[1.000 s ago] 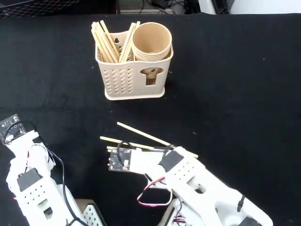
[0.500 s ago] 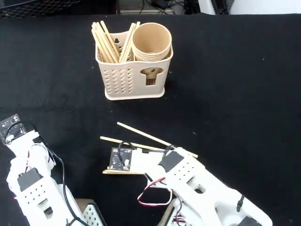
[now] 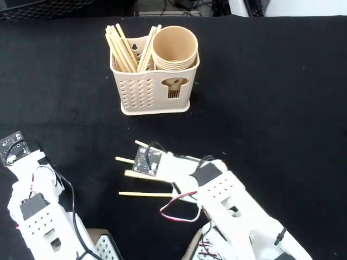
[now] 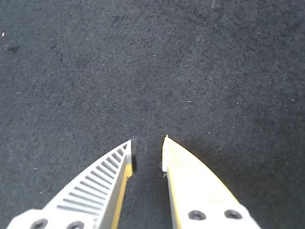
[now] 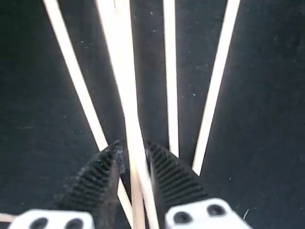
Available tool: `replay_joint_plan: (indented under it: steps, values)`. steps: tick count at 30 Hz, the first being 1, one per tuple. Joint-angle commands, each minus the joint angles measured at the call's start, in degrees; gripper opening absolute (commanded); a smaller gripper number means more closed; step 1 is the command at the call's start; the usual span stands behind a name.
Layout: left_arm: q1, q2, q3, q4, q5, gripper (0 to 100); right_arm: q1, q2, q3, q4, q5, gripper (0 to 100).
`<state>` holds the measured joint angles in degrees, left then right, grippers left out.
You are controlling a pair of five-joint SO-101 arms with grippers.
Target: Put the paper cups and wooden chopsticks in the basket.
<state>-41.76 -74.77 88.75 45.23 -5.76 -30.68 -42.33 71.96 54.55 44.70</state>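
Note:
A beige perforated basket [image 3: 154, 92] stands at the back of the black table. It holds stacked paper cups [image 3: 174, 47] on one side and several wooden chopsticks [image 3: 123, 50] on the other. In front of it my right gripper [image 3: 142, 165] hovers over loose chopsticks. The right wrist view has this gripper [image 5: 133, 145] shut on a pair of chopsticks [image 5: 125, 86], with other sticks [image 5: 71, 71] [image 5: 170, 71] lying alongside. One chopstick [image 3: 142, 193] lies alone nearer the front edge. My left gripper [image 4: 147, 145] is over bare cloth, fingers slightly apart and holding nothing.
The left arm [image 3: 32, 208] sits at the front left corner. Black cloth [image 3: 271, 108] covers the table, with free room to the right of the basket and between basket and arms. Short chopstick ends [image 3: 123, 160] [image 3: 142, 144] poke out beside the right gripper.
The right gripper has moved away from the front edge toward the basket, over the chopstick group. One chopstick now lies uncovered nearer the front edge. The left arm has stayed still.

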Motion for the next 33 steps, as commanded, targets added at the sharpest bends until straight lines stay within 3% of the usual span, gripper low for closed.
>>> replay_joint_plan:
  steps: [1,6,18,24,30,33]
  values:
    - [0.5,-0.6,-0.7,-1.1,0.1,12,0.9,-0.8,-1.5,0.3,0.3,2.0]
    - [0.5,-0.6,-0.7,-1.1,0.1,12,0.9,-0.8,0.1,-0.1,0.3,6.4]
    - [0.5,-0.6,-0.7,-1.1,0.1,12,0.8,-0.8,2.0,-0.1,0.4,6.4]
    - [0.5,-0.6,-0.7,-1.1,0.1,12,1.2,-1.2,-0.5,0.6,0.3,1.2]
    - [0.5,-0.6,-0.7,-1.1,0.1,12,2.0,-1.3,-13.1,11.9,0.1,1.1]
    - [0.5,-0.6,-0.7,-1.0,0.1,12,1.8,-1.3,-19.9,17.7,-3.4,1.1]
